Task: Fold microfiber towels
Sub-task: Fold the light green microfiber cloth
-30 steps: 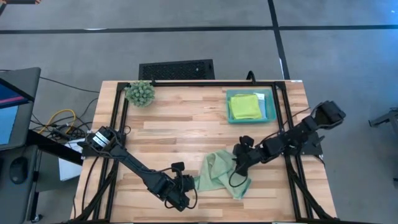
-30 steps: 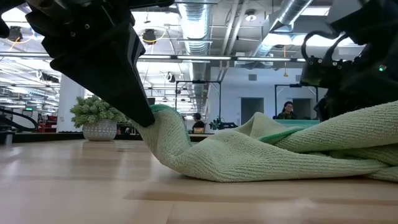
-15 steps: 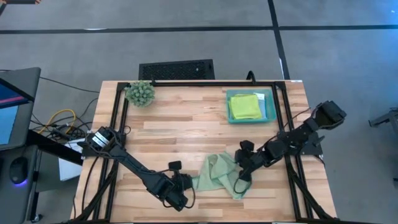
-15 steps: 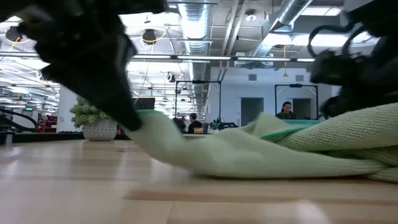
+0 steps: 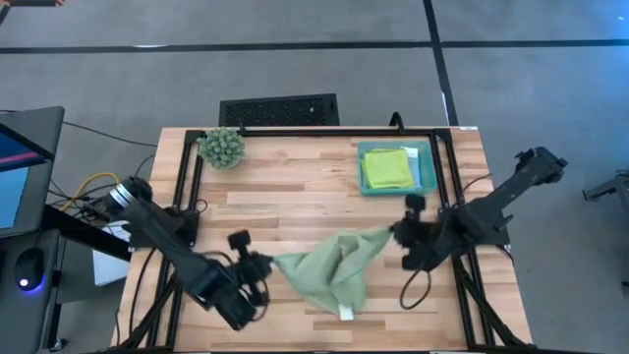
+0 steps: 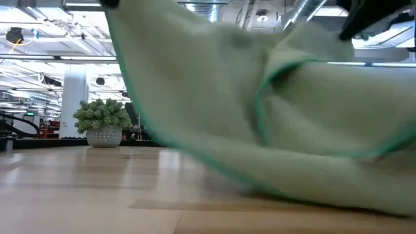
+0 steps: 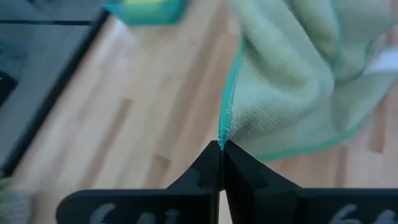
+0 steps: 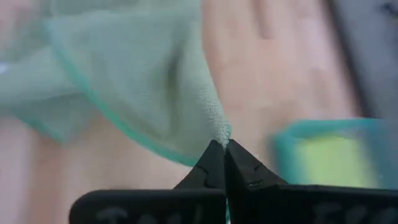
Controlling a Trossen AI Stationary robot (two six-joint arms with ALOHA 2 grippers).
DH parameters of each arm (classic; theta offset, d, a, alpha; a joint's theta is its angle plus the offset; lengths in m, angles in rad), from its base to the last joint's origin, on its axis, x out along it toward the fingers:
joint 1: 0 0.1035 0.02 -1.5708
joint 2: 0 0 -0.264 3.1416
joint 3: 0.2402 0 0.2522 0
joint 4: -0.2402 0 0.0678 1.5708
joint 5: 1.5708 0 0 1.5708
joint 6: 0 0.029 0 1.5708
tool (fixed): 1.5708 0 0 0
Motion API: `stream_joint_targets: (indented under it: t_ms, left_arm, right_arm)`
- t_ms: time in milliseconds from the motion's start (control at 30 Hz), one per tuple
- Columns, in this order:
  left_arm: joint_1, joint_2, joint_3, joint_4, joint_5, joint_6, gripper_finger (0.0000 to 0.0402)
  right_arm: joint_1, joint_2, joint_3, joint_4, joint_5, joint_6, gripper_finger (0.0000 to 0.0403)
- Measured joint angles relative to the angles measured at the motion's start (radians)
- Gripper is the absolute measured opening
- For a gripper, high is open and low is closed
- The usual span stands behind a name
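A pale sage green microfiber towel [image 5: 329, 273] with a teal hem hangs spread between my two grippers over the near middle of the table, and it fills the low view [image 6: 260, 117]. My left gripper [image 5: 266, 264] is shut on its left corner. My right gripper [image 5: 396, 233] is shut on its right corner. The towel sags between them, its white label [image 5: 346, 313] at the low near end. Whether that end touches the table, I cannot tell. A folded lime green towel [image 5: 386, 169] lies in the teal tray [image 5: 425, 165]. My left gripper pinches the towel's teal-hemmed corner [image 7: 225, 129] between its two fingers, right at the tips. The fingers slant downward from the table's left. The cloth hangs away from them toward the right gripper. My right gripper pinches another corner of the towel [image 8: 219, 129] between its two fingertips, slanting down from the table's right side. The cloth fans out from the tips and runs toward the left gripper, fairly taut along its upper edge.
A small spiky green plant [image 5: 222, 147] in a pot stands at the far left corner. The teal tray sits at the far right. A black frame [image 5: 187, 197] runs along the table's left, far and right sides. Bare wood lies between the plant and the tray.
Both grippers have risen and drawn apart, the left toward the table's left edge, the right toward the right and far edges. The right gripper has taken hold of a towel corner. The towel, crumpled on the table before, is now lifted and spread out between them.
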Motion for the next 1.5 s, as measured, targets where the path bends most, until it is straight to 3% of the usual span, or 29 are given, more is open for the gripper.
stream_joint_targets:
  t_ms: [167,267,467,633,733,800,900,1000,1100,1233,1367,1500]
  left_arm:
    - [0.013,-0.137,0.000,-0.156,-0.074,-0.078,0.0000]
    - [0.045,-0.204,0.000,-0.221,-0.116,-0.073,0.0000]
    - [0.185,-0.327,0.008,-0.197,-0.196,0.165,0.0000]
    - [0.229,-0.375,0.109,-0.141,-0.179,0.348,0.0000]
    - [0.192,-0.376,0.203,-0.093,-0.162,0.448,0.0000]
    - [0.162,-0.374,0.248,-0.051,-0.091,0.478,0.0000]
    - [0.112,-0.347,0.243,-0.034,0.052,0.447,0.0000]
    - [0.032,-0.289,0.150,-0.035,0.140,0.334,0.0000]
    - [-0.060,-0.205,0.017,0.029,0.219,0.179,0.0000]
    - [-0.181,-0.055,-0.126,0.292,0.281,0.077,0.0000]
    - [-0.254,0.086,-0.147,0.466,0.282,0.029,0.0000]
    - [-0.277,0.169,-0.120,0.449,0.302,-0.051,0.0000]
  right_arm:
    - [-0.017,-0.006,0.147,-0.306,0.129,-0.003,0.0010]
    - [-0.060,-0.009,0.182,-0.338,0.219,-0.077,0.0008]
    - [-0.196,-0.004,0.239,-0.209,0.447,-0.427,0.0010]
    - [-0.229,-0.003,0.352,-0.045,0.469,-0.666,0.0008]
    - [-0.198,-0.004,0.431,0.004,0.414,-0.721,0.0007]
    - [-0.167,-0.006,0.460,0.010,0.285,-0.662,0.0007]
    - [-0.109,0.004,0.450,-0.021,0.006,-0.476,0.0005]
    - [-0.009,0.046,0.356,-0.012,-0.130,-0.302,0.0005]
    - [0.122,0.123,0.224,0.055,-0.177,-0.137,0.0005]
    - [0.289,0.294,0.103,0.221,-0.189,0.057,0.0005]
    - [0.381,0.483,0.110,0.297,-0.185,0.221,0.0005]
    - [0.408,0.625,0.172,0.291,-0.210,0.325,0.0008]
